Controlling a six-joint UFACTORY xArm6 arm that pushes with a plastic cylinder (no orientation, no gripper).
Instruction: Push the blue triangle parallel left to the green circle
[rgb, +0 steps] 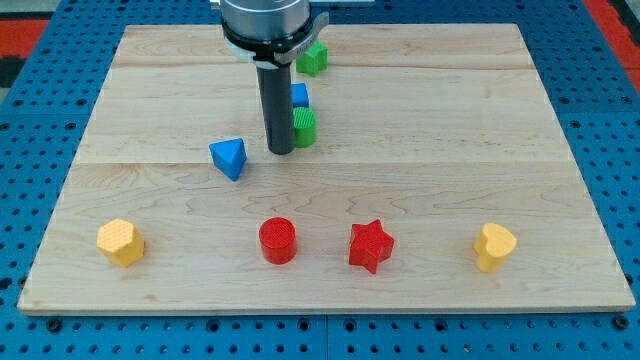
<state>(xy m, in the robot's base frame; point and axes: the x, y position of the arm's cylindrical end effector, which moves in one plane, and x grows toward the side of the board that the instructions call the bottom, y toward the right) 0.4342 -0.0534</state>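
The blue triangle (229, 157) lies on the wooden board (450, 130) left of centre. The green circle (304, 127) sits to its upper right, partly hidden behind my rod. My tip (281, 150) rests on the board between them, just left of the green circle and about a block's width right of the blue triangle, touching neither visibly.
A blue block (299, 96) sits just above the green circle. A green block (313, 58) lies near the top edge. Along the bottom stand a yellow hexagon (121, 241), a red cylinder (277, 240), a red star (371, 245) and a yellow block (494, 246).
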